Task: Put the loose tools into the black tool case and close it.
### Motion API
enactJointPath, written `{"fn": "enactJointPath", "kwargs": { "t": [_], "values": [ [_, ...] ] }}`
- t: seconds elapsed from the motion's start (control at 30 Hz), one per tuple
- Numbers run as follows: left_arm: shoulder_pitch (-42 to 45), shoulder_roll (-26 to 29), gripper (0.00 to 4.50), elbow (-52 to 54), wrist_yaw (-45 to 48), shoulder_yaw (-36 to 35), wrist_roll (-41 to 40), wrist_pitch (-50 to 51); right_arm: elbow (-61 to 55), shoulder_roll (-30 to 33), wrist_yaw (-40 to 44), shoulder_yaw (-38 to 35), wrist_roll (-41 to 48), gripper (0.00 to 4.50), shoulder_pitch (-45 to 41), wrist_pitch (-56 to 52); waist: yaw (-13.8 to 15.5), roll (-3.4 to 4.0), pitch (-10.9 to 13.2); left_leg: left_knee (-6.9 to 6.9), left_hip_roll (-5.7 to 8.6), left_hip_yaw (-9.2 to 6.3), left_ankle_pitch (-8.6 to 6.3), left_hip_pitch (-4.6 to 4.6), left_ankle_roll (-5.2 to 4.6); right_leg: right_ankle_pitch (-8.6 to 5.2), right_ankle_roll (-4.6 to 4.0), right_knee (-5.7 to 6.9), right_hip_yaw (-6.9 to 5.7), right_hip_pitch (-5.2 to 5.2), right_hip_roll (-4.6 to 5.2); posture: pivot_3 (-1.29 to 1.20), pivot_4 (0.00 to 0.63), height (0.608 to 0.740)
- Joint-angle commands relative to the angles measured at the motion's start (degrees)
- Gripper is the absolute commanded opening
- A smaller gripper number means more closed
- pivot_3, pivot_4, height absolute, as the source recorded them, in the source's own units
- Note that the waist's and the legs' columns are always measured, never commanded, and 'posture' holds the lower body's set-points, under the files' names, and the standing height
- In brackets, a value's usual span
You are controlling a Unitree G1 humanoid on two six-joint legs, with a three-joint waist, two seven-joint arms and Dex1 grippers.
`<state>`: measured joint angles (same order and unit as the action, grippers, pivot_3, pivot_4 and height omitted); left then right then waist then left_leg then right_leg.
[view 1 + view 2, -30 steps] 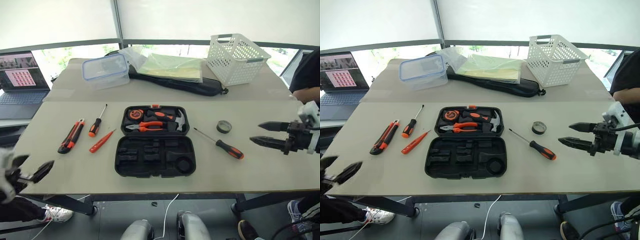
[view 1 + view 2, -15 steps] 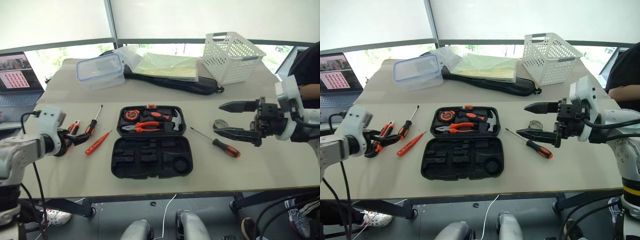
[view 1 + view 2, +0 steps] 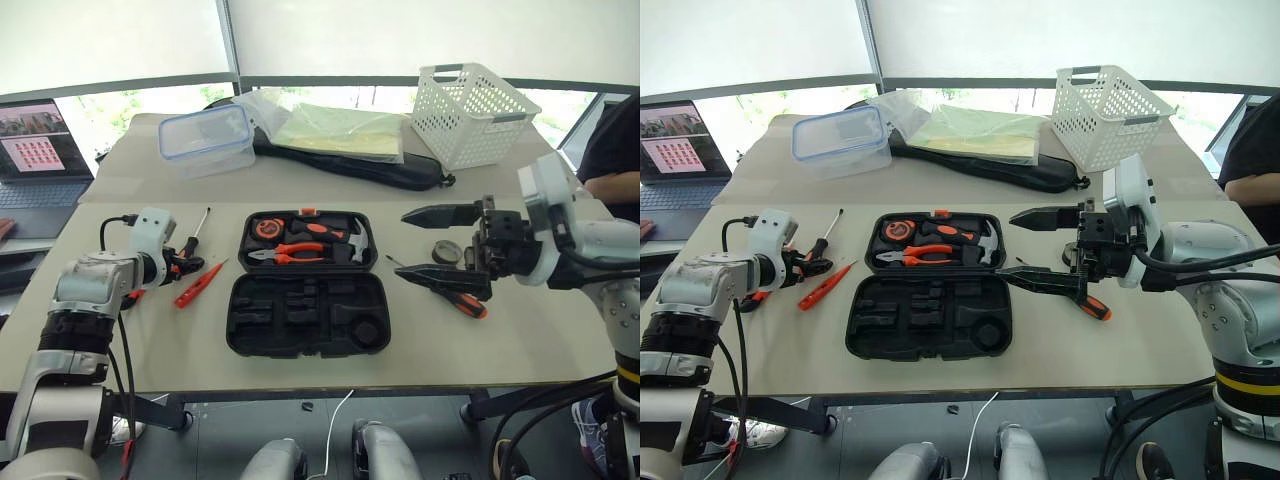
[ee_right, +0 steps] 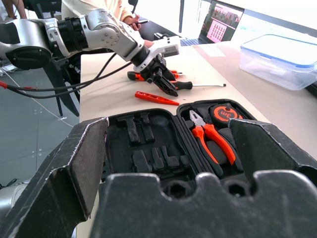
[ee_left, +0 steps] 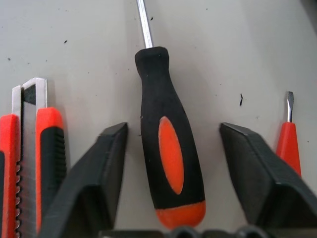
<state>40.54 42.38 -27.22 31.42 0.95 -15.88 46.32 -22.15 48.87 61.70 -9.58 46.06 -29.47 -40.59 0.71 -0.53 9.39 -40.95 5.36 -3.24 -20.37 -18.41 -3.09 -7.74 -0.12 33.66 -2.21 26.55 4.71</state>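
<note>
while the left gripper [image 5: 171, 148] straddles a screwdriver [image 5: 168, 148] with parted fingers, the right gripper [image 3: 428, 247] hovers wide open.

No legible txt, brand, no. or label anywhere but on the tape measure. Laptop screen [image 3: 38, 138] at far left: grid of small pinkish tiles w/ a dark strip above, too small to read; round face of tape measure [image 4: 227, 114] in the case lid carries a dark "3m" mark.
</note>
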Motion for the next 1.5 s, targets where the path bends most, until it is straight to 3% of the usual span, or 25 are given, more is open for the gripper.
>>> {"fn": "enactJointPath", "kwargs": {
  "t": [0.03, 0.1, 0.23, 0.33, 0.43, 0.6, 0.8, 1.33, 1.4, 1.5],
  "values": [
    [1.7, -1.3, 1.57, -4.8, 1.0, -0.8, 1.2, -0.6, -2.1, 0.1, -0.5, -1.3, 0.9, 4.50, 0.5, 0.9, 0.0, -0.01, 0.0, 0.00, 0.00, 0.00, 0.00, 0.00, 0.00, 0.00, 0.00, 0.00, 0.01, 0.00, 0.01, 0.00, 0.150, 0.740],
    [2.6, -1.2, 0.96, -4.6, 2.2, -2.7, -0.2, -0.1, -2.3, 0.9, -0.4, -2.0, 0.1, 4.50, 1.9, 1.5, 0.0, -0.01, 0.0, -0.03, 0.00, 0.00, 0.01, 0.04, 0.00, 0.00, 0.00, 0.06, 0.03, -0.05, 0.08, 0.00, 0.150, 0.740],
    [4.4, 0.8, 0.93, -1.8, 7.0, -4.8, -0.9, -4.1, -2.4, 2.0, -0.8, -3.5, -0.8, 4.50, 4.4, 2.3, 0.0, -0.07, 0.0, -0.08, 0.02, 0.00, 0.01, 0.02, 0.00, 0.00, 0.01, 0.25, 0.03, -0.02, 0.16, 0.00, 0.150, 0.740],
    [3.2, 3.5, 0.93, 6.0, 17.9, -3.9, -1.5, -14.4, -2.2, 3.4, -0.4, -4.9, 0.0, 4.50, 7.3, 1.3, 0.0, -0.31, 0.2, -0.12, 0.03, 0.00, 0.01, -0.10, -0.01, 0.01, 0.01, 0.31, 0.03, 0.09, 0.17, 0.00, 0.150, 0.740],
    [0.3, 8.1, 0.93, 18.2, 35.5, 1.0, -2.9, -23.3, -3.0, 5.7, 0.9, -5.9, -1.8, 4.50, 13.1, 1.8, 0.0, -0.35, 0.1, -0.19, 0.02, -0.01, 0.01, -0.40, -0.01, 0.03, -0.03, 0.36, 0.00, 0.32, 0.18, 0.00, 0.150, 0.740],
    [0.2, 7.6, 0.93, 20.1, 45.2, 9.7, 1.9, -31.7, -3.5, 6.5, 0.0, -6.0, -4.4, 4.50, 16.9, 3.3, 0.0, -0.12, 0.0, -0.32, 0.23, 0.15, 0.02, -0.61, -0.04, 0.05, -0.01, 0.30, -0.20, 0.51, 0.44, 0.00, 0.150, 0.740],
    [1.6, 5.5, 0.93, 12.1, 46.6, 15.7, 10.7, -42.5, -5.4, 6.4, -1.5, -7.3, -4.4, 4.50, 19.3, 3.3, -0.2, -0.24, 0.1, -0.54, 0.01, 0.15, 0.04, -0.70, -0.12, 0.21, -0.26, 0.29, 0.02, 0.49, 0.39, 0.00, 0.150, 0.740],
    [3.9, -0.7, 0.93, 7.2, 44.4, 15.2, 14.1, -42.7, -7.3, 5.5, -4.1, -7.7, -3.3, 4.50, 20.1, 2.9, 0.1, -0.25, 0.1, -0.86, 0.00, 0.14, -0.01, -0.87, -0.30, 0.33, -0.11, 0.30, -0.08, 0.49, 0.24, 0.00, 0.150, 0.740],
    [4.1, -0.8, 1.93, 7.2, 44.8, 15.0, 14.0, -42.6, -7.5, 5.4, -4.3, -7.7, -2.9, 4.50, 19.9, 2.7, 0.1, -0.26, 0.1, -0.86, 0.00, 0.14, 0.00, -0.86, -0.30, 0.33, -0.12, 0.28, -0.05, 0.50, 0.25, 0.00, 0.150, 0.740],
    [4.6, -0.5, 2.93, 8.0, 45.4, 14.7, 13.6, -42.0, -7.9, 5.0, -4.7, -7.7, -2.5, 4.50, 20.0, 2.4, 0.1, -0.26, 0.1, -0.87, 0.00, 0.15, 0.00, -0.84, -0.29, 0.33, -0.11, 0.29, 0.01, 0.49, 0.28, 0.00, 0.150, 0.740]
  ]
}}
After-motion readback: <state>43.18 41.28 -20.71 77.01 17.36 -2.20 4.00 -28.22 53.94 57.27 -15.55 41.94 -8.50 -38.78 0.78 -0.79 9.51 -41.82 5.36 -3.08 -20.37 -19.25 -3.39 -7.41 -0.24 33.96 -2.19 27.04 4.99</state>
